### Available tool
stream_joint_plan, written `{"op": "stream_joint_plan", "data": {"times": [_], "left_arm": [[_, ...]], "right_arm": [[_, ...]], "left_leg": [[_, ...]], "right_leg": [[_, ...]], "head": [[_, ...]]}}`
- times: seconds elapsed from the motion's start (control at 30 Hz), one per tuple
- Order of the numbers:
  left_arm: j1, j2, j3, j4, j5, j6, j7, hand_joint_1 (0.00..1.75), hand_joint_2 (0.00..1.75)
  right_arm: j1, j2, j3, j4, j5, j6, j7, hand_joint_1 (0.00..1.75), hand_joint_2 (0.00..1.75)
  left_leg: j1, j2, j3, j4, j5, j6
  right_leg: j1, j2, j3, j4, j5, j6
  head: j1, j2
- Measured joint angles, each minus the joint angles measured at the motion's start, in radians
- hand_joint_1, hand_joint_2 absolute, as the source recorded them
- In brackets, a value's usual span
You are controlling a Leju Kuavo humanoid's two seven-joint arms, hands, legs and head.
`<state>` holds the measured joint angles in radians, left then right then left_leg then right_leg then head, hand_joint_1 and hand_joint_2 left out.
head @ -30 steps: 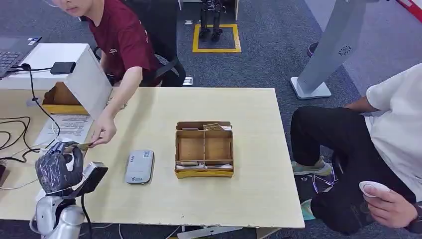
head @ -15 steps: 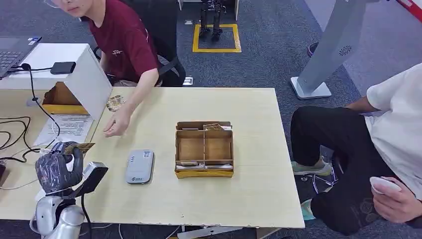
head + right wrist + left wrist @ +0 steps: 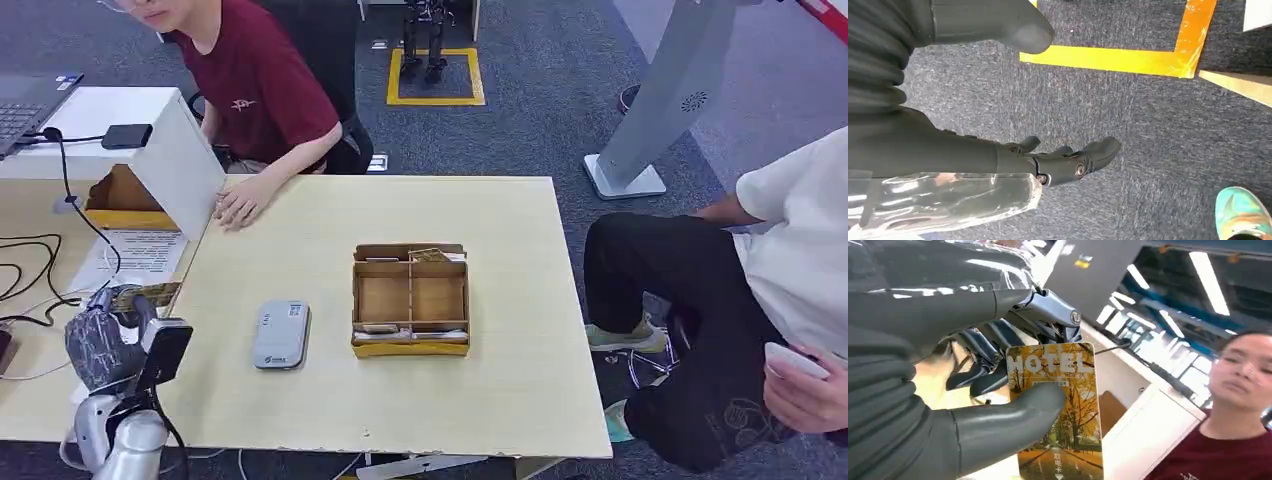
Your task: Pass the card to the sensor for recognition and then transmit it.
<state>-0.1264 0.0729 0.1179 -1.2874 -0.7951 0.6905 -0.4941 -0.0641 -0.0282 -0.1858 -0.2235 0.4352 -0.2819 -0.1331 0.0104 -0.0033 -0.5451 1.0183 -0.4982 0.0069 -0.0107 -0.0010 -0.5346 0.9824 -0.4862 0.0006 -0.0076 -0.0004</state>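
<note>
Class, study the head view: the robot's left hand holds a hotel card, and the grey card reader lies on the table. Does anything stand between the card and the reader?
Nothing visible does. The left hand holds the card near the table's edge; the bare tabletop runs from there to the reader. The compartment box lies beyond it.

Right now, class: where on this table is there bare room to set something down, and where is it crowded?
Bare wood lies between the grey sensor and the cardboard organizer, along the table's near edge, and right of the organizer. The far left corner is taken by a person's hand. Cables and papers crowd the side desk by the left hand.
</note>
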Motion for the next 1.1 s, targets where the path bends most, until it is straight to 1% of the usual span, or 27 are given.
{"op": "stream_joint_plan", "data": {"times": [0.07, 0.17, 0.23, 0.43, 0.67, 1.1], "left_arm": [[0.0, 0.002, -0.016, -0.008, 0.038, -0.021, 0.016, 1.75, 1.75], [0.0, 0.002, -0.053, -0.038, 0.16, -0.107, 0.045, 1.75, 1.75], [0.0, 0.0, -0.07, -0.061, 0.218, -0.147, 0.051, 1.75, 1.75], [0.0, -0.002, -0.094, -0.111, 0.265, -0.195, 0.058, 1.75, 1.75], [0.0, -0.002, -0.109, -0.123, 0.285, -0.229, 0.058, 1.75, 1.75], [0.0, -0.002, -0.111, -0.123, 0.286, -0.231, 0.058, 1.75, 1.75]], "right_arm": [[0.0, 0.003, -0.008, 0.0, 0.002, -0.001, 0.0, 0.0, 1.75], [0.002, 0.006, -0.021, 0.0, 0.007, -0.003, -0.005, 0.0, 1.75], [0.003, 0.009, -0.033, 0.0, 0.01, -0.005, -0.008, 0.0, 1.75], [0.007, 0.016, -0.053, 0.0, 0.023, -0.005, -0.011, 0.0, 1.75], [0.007, 0.019, -0.075, 0.0, 0.04, -0.005, -0.014, 0.0, 1.75], [0.007, 0.023, -0.087, -0.001, 0.041, -0.005, -0.013, 0.0, 1.75]], "left_leg": [[0.0, 0.0, 0.0, 0.0, 0.0, 0.0], [0.0, 0.0, 0.0, 0.0, 0.0, 0.0], [0.0, 0.0, 0.0, 0.0, 0.0, 0.0], [0.0, 0.0, 0.0, 0.0, 0.0, 0.0], [0.0, 0.0, 0.0, 0.0, 0.0, 0.0], [0.0, 0.0, 0.0, 0.0, 0.0, 0.0]], "right_leg": [[0.0, 0.0, 0.0, 0.0, 0.0, 0.0], [0.0, 0.0, 0.0, 0.0, 0.0, 0.0], [0.0, 0.0, 0.0, 0.0, 0.0, 0.0], [0.0, 0.0, 0.0, 0.0, 0.0, 0.0], [0.0, 0.0, 0.0, 0.0, 0.0, 0.0], [0.0, 0.0, 0.0, 0.0, 0.0, 0.0]], "head": [[0.0, 0.0], [0.0, 0.0], [0.0, 0.0], [0.0, 0.0], [0.0, 0.0], [0.0, 0.0]]}}
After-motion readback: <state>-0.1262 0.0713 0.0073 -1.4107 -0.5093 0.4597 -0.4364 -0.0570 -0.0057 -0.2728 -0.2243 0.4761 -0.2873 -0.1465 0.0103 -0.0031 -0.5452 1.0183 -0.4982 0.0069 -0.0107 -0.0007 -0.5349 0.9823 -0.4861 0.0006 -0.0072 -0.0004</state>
